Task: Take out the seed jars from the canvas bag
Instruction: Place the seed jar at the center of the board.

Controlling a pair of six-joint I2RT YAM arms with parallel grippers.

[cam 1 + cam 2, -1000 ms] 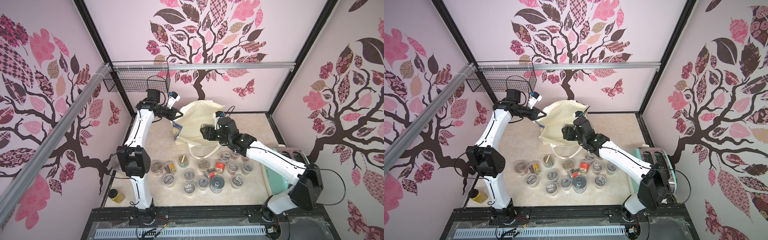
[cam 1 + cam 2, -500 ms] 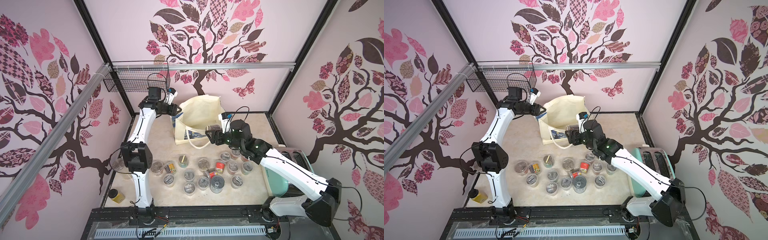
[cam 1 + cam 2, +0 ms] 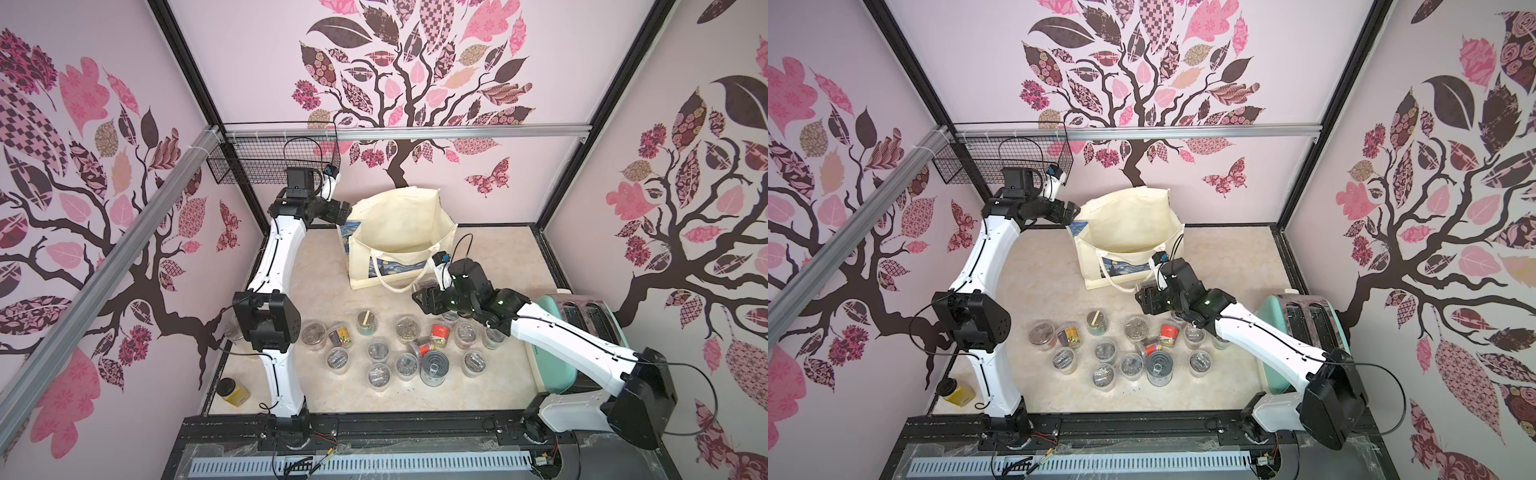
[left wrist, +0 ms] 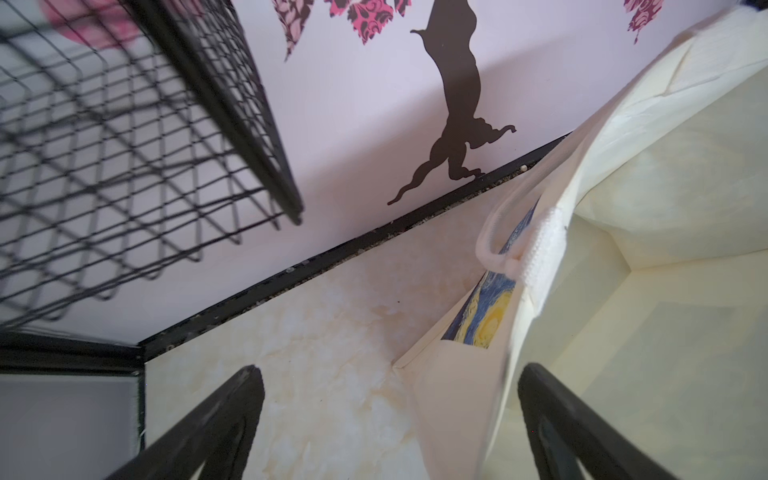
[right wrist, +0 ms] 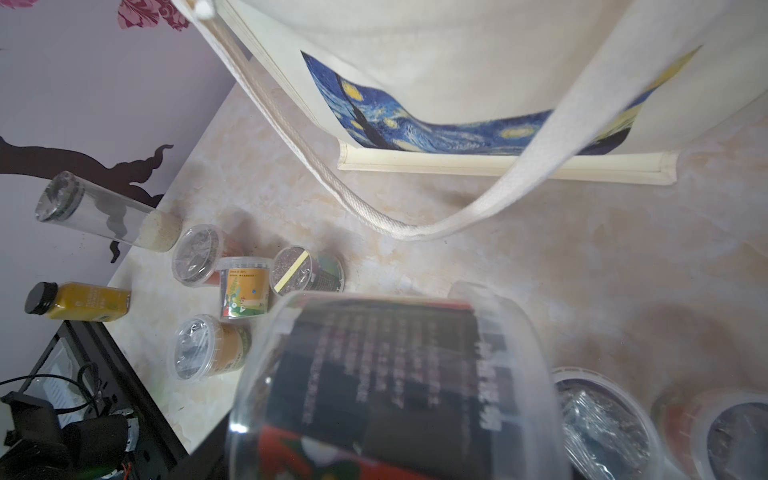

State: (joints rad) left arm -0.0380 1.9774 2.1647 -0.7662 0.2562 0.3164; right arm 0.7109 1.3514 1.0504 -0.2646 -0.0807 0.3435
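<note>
Near the 8 o'clock corner of the bench [image 3: 316, 266] sits a mustard-yellow jar [image 3: 234, 392] with a black lid, well apart from everything else. Toward 10 o'clock, a black wire basket [image 3: 270, 166] hangs from the rail.

Just below that basket, at 11 o'clock, is the left gripper [image 3: 347, 210], with its jaws spread wide. In the left wrist view the canvas bag's side edge runs up between the two black fingers [image 4: 232, 415] without being pinched.

The canvas bag [image 3: 399, 224] stands upright and open-mouthed at 12 o'clock. It is cream inside, its blue-and-yellow print faces 6 o'clock, and a white rope handle droops onto the bench in front.

Between the centre and 6 o'clock, the seed jars [image 3: 378, 349] stand in a loose cluster with lids up, a few with red or orange labels. A taller tin can [image 3: 434, 368] stands among them.

At the cluster's 1 o'clock edge, the right gripper [image 3: 422, 296] is just in front of the bag's right corner. It is closed around a clear seed jar [image 5: 395, 374] with a dark label. That jar fills the foreground of the right wrist view, and the fingers are out of frame.

At 4 o'clock a mint-green toaster [image 3: 582, 320] stands under the right arm.
</note>
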